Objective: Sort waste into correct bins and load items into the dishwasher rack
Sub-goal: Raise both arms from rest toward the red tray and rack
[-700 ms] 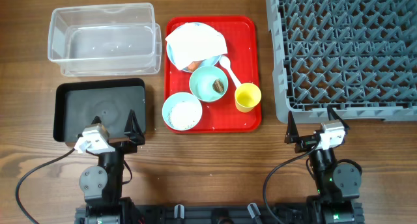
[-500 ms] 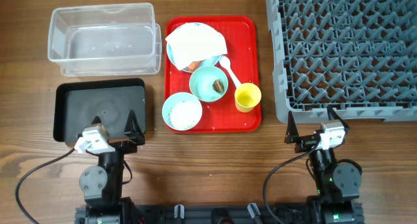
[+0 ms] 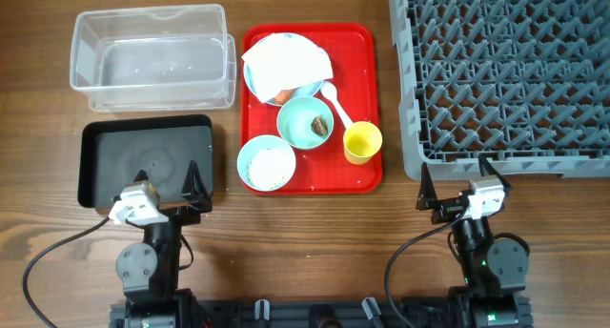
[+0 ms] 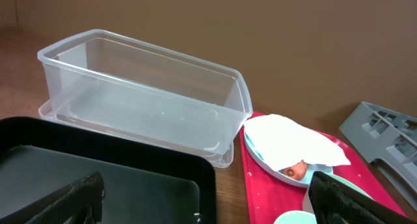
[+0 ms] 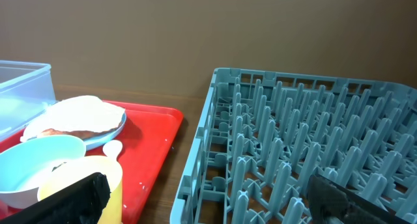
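Observation:
A red tray (image 3: 360, 56) holds a light blue plate (image 3: 254, 80) with a crumpled white napkin (image 3: 286, 61) over an orange carrot (image 3: 283, 97), a mint green bowl (image 3: 305, 122) with a brown scrap (image 3: 320, 127), a light blue bowl (image 3: 267, 164) of white rice, a white spoon (image 3: 335, 99) and a yellow cup (image 3: 362, 142). The clear tub (image 3: 152, 59) and black tray (image 3: 145, 161) lie left. The grey rack (image 3: 505, 75) is right. My left gripper (image 3: 168, 187) is open over the black tray's near edge. My right gripper (image 3: 456, 183) is open by the rack's near edge. No red wrapper shows.
The table is brown wood (image 3: 305, 242). The arm bases stand at the near edge, with black cables looping beside each. In the left wrist view the tub (image 4: 143, 100) and napkin (image 4: 293, 142) lie ahead; in the right wrist view the rack (image 5: 306, 146) fills the right.

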Controlling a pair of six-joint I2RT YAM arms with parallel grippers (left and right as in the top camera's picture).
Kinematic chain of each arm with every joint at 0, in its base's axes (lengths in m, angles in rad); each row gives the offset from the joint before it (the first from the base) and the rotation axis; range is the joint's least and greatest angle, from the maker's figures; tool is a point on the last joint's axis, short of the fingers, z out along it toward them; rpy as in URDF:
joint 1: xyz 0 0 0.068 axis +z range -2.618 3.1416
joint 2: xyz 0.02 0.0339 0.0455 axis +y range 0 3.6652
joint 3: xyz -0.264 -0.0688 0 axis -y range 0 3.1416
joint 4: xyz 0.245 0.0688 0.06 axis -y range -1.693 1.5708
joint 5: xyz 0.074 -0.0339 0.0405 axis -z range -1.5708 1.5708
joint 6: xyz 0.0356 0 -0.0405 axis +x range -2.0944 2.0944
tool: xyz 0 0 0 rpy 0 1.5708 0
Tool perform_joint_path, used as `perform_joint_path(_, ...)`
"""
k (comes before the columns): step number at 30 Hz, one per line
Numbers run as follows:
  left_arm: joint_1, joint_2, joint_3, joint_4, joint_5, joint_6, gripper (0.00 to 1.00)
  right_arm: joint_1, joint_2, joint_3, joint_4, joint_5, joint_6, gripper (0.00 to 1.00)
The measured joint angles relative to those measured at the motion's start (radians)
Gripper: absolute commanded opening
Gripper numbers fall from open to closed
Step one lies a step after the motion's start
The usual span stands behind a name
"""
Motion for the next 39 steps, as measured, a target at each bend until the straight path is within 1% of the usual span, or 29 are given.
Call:
perform_joint_path(20,0.0,0.0,0.0,0.003,0.001,0.0,1.0,0.0,0.0,0.0,0.0,-0.01,0.0,1.0)
perform_joint_path(22,0.0,0.0,-0.001,0.036,0.063,0.0,1.0,0.0,0.0,0.0,0.008,-0.042,0.009,1.0)
perform_joint_path(23,0.0,0.0,-0.003,0.058,0.091,0.0,1.0,0.0,0.0,0.0,0.056,-0.052,0.032,1.0)
perform_joint_path(24,0.0,0.002,-0.007,0.119,0.113,-0.004,1.0,0.0,0.002,0.0,0.117,-0.056,0.044,1.0)
perform_joint_path(26,0.0,0.004,-0.002,0.377,0.135,-0.044,1.0,0.0,0.002,0.0,0.32,-0.058,0.061,1.0)
perform_joint_path(27,0.0,-0.002,-0.001,0.475,0.14,-0.063,1.0,0.0,0.001,0.001,0.384,-0.058,0.062,1.0)
perform_joint_path(28,0.0,-0.001,-0.001,0.538,0.143,-0.077,1.0,0.0,0.0,0.0,0.451,-0.057,0.064,1.0)
perform_joint_path(31,0.0,0.0,0.005,0.545,0.143,-0.096,1.0,0.0,0.0,0.003,0.48,-0.053,0.065,1.0)
perform_joint_path(34,0.0,0.019,0.071,0.544,0.143,-0.103,1.0,0.0,0.002,0.036,0.513,-0.042,0.053,1.0)
perform_joint_path(37,0.0,0.11,0.162,0.522,0.167,-0.103,1.0,0.0,0.052,0.113,0.562,-0.029,-0.01,1.0)
perform_joint_path(39,0.0,0.222,0.253,0.475,0.214,-0.103,1.0,0.0,0.132,0.198,0.565,-0.026,-0.056,1.0)
